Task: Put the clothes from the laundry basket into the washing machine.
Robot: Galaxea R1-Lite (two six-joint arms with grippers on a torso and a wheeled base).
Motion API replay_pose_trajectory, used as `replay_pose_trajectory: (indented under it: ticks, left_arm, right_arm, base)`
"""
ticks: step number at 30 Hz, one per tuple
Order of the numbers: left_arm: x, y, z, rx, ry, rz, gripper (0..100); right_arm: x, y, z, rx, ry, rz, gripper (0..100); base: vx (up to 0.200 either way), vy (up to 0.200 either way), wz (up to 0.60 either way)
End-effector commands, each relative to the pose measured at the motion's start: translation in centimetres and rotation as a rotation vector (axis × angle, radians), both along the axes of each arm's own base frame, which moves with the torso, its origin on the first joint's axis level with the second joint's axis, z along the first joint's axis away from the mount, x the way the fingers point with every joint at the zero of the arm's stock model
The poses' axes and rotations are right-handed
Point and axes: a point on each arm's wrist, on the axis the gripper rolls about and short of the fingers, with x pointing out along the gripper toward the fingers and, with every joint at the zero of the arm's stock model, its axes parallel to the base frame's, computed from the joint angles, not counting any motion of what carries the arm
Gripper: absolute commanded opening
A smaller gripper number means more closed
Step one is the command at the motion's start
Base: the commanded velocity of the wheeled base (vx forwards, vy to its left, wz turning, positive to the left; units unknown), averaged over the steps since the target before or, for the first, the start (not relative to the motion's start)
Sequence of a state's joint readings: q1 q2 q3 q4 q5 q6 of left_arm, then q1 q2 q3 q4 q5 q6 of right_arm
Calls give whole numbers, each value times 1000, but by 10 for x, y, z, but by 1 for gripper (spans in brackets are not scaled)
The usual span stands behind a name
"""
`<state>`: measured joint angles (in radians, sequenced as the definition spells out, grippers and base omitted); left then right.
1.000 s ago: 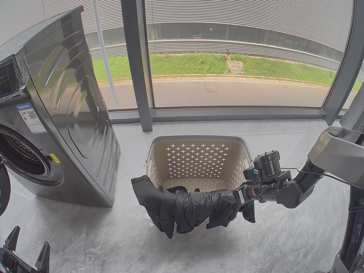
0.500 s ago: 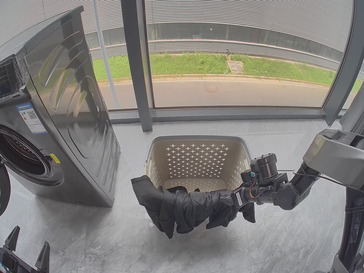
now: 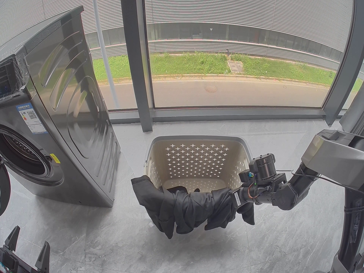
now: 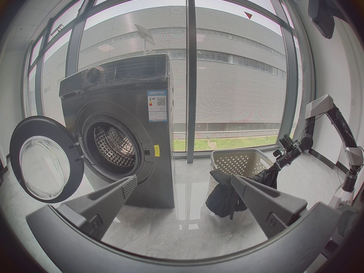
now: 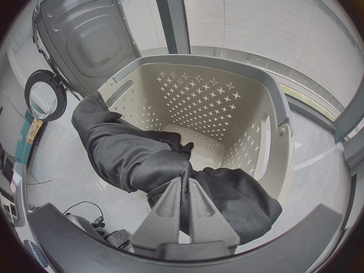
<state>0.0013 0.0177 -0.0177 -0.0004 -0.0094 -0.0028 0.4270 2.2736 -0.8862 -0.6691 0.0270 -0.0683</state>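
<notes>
A black garment (image 3: 185,207) lies draped over the near rim of the beige laundry basket (image 3: 197,160), hanging down its outer front. My right gripper (image 5: 184,184) is shut on a fold of the black garment (image 5: 144,160) at its right end (image 3: 232,200). The grey washing machine (image 3: 57,114) stands at the left with its round door (image 4: 43,160) swung open and the drum (image 4: 112,146) exposed. My left gripper (image 4: 182,184) is open, low at the near left (image 3: 26,247), well apart from the basket (image 4: 239,162).
A tall window with a dark pillar (image 3: 136,57) stands behind the basket. Grey marble floor (image 3: 125,243) lies free between the machine and the basket. The basket interior (image 5: 201,107) looks bare apart from the garment's tail.
My right gripper shifted slightly left and down along the basket's near rim, closing onto the garment's right end. The left arm has not moved.
</notes>
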Motion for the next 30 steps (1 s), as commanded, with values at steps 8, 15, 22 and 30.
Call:
replay_pose_trajectory:
  ticks: [8,15,22,30]
  left_arm:
    - [0,0,-5,0,0,0,100]
    - [0,0,-5,0,-1,0,100]
    - [0,0,-5,0,0,0,100]
    - [0,0,-5,0,0,0,100]
  right_arm:
    - [3,8,20,33,-58,15,0]
    - [-8,25,43,65,-110,56,0]
    - [-11,31,46,78,-113,62,0]
    - [-11,28,39,71,-91,52,0]
  base:
    - [0,0,0]
    - [0,0,0]
    - [0,0,0]
    - [0,0,0]
